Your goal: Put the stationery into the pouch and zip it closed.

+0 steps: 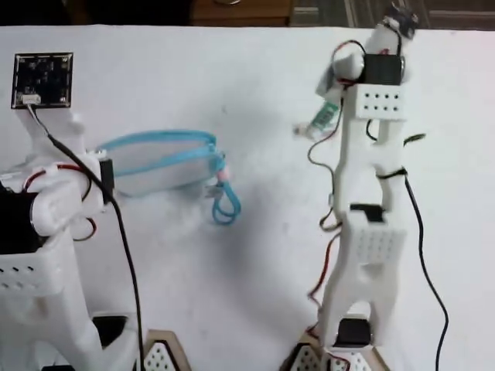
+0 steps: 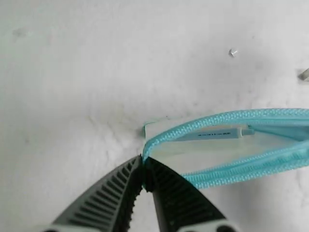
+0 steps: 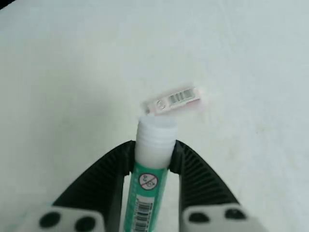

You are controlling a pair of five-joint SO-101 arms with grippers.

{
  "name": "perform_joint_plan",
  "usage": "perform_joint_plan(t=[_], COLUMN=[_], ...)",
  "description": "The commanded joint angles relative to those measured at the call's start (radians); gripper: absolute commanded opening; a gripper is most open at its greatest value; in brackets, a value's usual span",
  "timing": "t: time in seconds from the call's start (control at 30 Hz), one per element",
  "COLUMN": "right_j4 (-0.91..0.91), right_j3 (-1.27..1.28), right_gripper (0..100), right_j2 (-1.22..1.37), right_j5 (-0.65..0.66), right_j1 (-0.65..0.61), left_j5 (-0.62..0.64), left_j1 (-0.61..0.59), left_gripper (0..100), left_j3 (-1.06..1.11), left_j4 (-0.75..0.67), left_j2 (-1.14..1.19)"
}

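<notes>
My left gripper (image 2: 143, 162) is shut tight, tips pinched on the corner of the pouch (image 2: 227, 145) where the blue zip (image 2: 212, 121) ends. My guess at the reason: it pins the pouch to the table (image 1: 255, 294) so the mouth stays gaping and doesn't slide when something is pushed in. The zip is open along its length. A white pen (image 2: 217, 134) lies inside already. In the high view the pouch (image 1: 155, 166) sits left of centre, its open mouth and a blue cord loop (image 1: 226, 202) facing right, towards my other arm.

My right gripper (image 3: 153, 147) is partly closed, jaws clamped on either side of a glue stick (image 3: 147, 193). It holds the stick by the lower part of the white cap, with the cap's top poking out past the tips. The grip runs along the stick's length, probably so it can go into the mouth end first. The glue stick (image 1: 325, 116) is on the right and a bit farther back, well apart from the pouch; it looks lifted off the table, though I can't be sure. A small labelled piece (image 3: 175, 99) lies on the table just beyond the cap, not touching it. I can't tell what it is, possibly an eraser.
</notes>
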Motion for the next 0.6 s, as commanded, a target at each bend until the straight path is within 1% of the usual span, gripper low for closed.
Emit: perform_joint_plan(t=[0.0, 0.07, 0.13, 0.33, 0.4, 0.47, 0.5, 0.57], right_j4=[0.022, 0.021, 0.021, 0.016, -0.024, -0.125, -0.216, -0.438], right_j3=[0.241, 0.402, 0.563, 1.039, 1.206, 1.375, 1.448, 1.568], right_gripper=[1.6, 1.6, 1.6, 1.7, 1.7, 1.7, 1.7, 1.7], right_j2=[-0.321, -0.46, -0.591, -0.995, -1.13, -1.26, -1.328, -1.472], right_j5=[0.049, 0.054, 0.098, 0.331, 0.419, 0.505, 0.534, 0.546], right_j1=[-0.09, -0.133, -0.173, -0.283, -0.303, -0.305, -0.305, -0.311], left_j5=[0.0, 0.0, 0.0, 0.0, 0.0, 0.0, 0.0, 0.0], left_j1=[0.001, 0.001, 0.001, 0.001, 0.001, 0.001, 0.001, 0.001], left_gripper=[2, 2, 2, 2, 2, 2, 2, 2], left_j3=[-0.003, -0.003, -0.003, -0.003, -0.003, -0.003, -0.003, -0.003], left_j4=[-0.017, -0.017, -0.017, -0.017, -0.017, -0.017, -0.017, -0.017], left_j2=[-0.005, -0.005, -0.005, -0.005, -0.005, -0.005, -0.005, -0.005])
